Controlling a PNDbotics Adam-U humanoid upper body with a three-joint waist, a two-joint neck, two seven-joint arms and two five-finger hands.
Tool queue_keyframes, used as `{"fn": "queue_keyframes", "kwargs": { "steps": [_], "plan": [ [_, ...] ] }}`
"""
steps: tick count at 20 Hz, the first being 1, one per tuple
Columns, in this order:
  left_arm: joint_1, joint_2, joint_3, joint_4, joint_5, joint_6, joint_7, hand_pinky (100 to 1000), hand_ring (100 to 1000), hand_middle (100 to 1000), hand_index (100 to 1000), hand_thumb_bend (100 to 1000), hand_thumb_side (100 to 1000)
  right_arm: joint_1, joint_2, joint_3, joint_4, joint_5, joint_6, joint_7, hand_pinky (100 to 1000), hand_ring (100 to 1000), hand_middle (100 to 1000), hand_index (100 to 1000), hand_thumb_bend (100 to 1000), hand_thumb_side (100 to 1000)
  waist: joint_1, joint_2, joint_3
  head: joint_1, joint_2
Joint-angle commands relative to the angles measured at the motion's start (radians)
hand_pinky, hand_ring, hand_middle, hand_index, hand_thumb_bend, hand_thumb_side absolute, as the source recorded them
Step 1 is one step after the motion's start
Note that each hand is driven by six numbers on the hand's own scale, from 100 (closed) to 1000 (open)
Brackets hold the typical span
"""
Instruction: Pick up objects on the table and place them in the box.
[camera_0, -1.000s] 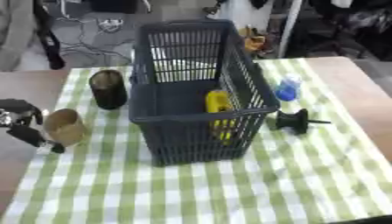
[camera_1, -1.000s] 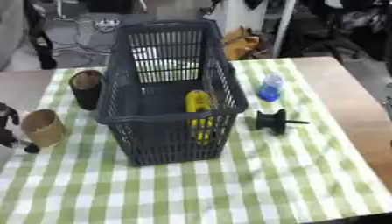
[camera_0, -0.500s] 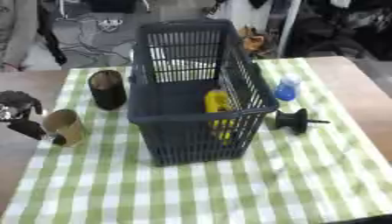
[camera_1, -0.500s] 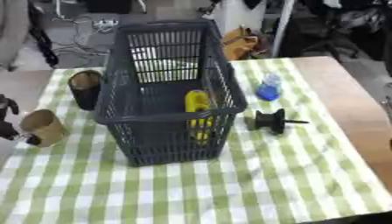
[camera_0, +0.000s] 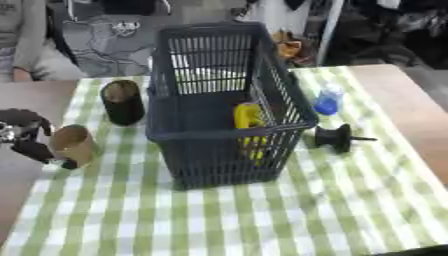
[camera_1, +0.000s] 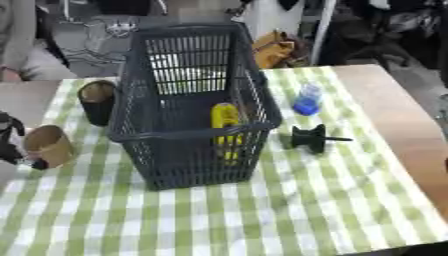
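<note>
A: Table with a green-and-white checked cloth (camera_0: 262, 215). What sits on it?

B: A dark slatted plastic basket (camera_0: 223, 132) stands upright near the middle, long side running toward the far edge. A yellow object (camera_0: 248, 117) lies inside it against the right wall; its kind is not clear.

A: Left side of the table?

B: A dark cylindrical cup (camera_0: 122, 102) stands upright near the far left corner, just beside the basket's left wall but apart from it. Nearer the left edge is a tan paper cup (camera_0: 73, 144), upright, its mouth turned up.

A: The left hand?

B: The left hand (camera_0: 24, 136) is at the table's left edge, black fingers curled against the tan paper cup's side. It looks to be open, not yet grasping the cup, though the contact is blurred.

A: Right side?

B: A small blue bottle (camera_1: 307, 99) with a pale top stands near the basket's far right corner. Closer to the near edge, a black round object (camera_0: 335, 137) with a thin stem pointing toward the right edge lies on the cloth, apart from the basket.

A: The right hand?

B: It shows in neither view.
</note>
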Motion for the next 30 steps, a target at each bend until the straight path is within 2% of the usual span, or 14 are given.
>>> {"fn": "queue_keyframes", "kwargs": {
  "steps": [1,11,12,17,19,20,24,30],
  "plan": [
    [-0.012,0.017,0.002,-0.007,0.021,-0.003,-0.014,758,666,522,836,1000,781,-0.011,-0.021,-0.007,-0.007,-0.004,-0.001,0.003,615,761,741,966,121,742,-0.016,-0.006,0.000,-0.001,0.005],
    [-0.011,0.020,-0.001,-0.005,0.004,-0.005,-0.051,761,669,521,819,1000,769,-0.010,-0.021,-0.007,-0.006,-0.004,0.000,0.004,614,761,741,966,120,742,-0.016,-0.006,0.001,-0.001,0.005],
    [-0.010,0.019,0.003,-0.004,-0.002,-0.001,-0.048,754,655,504,782,1000,717,-0.010,-0.021,-0.007,-0.006,-0.004,0.000,0.004,614,761,741,966,120,742,-0.016,-0.006,0.001,-0.002,0.005],
    [-0.002,0.005,0.015,-0.001,-0.043,0.048,0.021,747,639,495,721,1000,678,-0.008,-0.020,-0.007,-0.006,-0.004,-0.001,0.004,614,761,741,967,120,742,-0.016,-0.006,0.001,-0.004,0.005],
    [-0.001,-0.002,0.015,0.011,-0.050,0.062,0.056,744,628,484,695,1000,644,-0.008,-0.019,-0.007,-0.006,-0.004,-0.001,0.005,615,762,741,967,120,742,-0.017,-0.005,0.001,-0.004,0.005],
    [-0.002,-0.004,0.015,0.020,-0.052,0.067,0.074,738,619,473,650,989,578,-0.008,-0.019,-0.007,-0.006,-0.005,-0.001,0.005,614,762,741,967,119,741,-0.017,-0.005,0.001,-0.004,0.005],
    [-0.004,-0.014,0.012,0.065,-0.055,0.077,0.134,736,615,469,611,967,529,-0.008,-0.018,-0.007,-0.006,-0.005,-0.001,0.006,614,761,741,967,118,742,-0.017,-0.005,0.000,-0.003,0.005],
    [-0.004,-0.026,0.011,0.103,-0.065,0.088,0.181,729,607,475,530,997,603,-0.008,-0.018,-0.007,-0.006,-0.005,-0.001,0.006,615,762,741,967,116,742,-0.018,-0.005,-0.001,-0.004,0.005]
  ]
}}
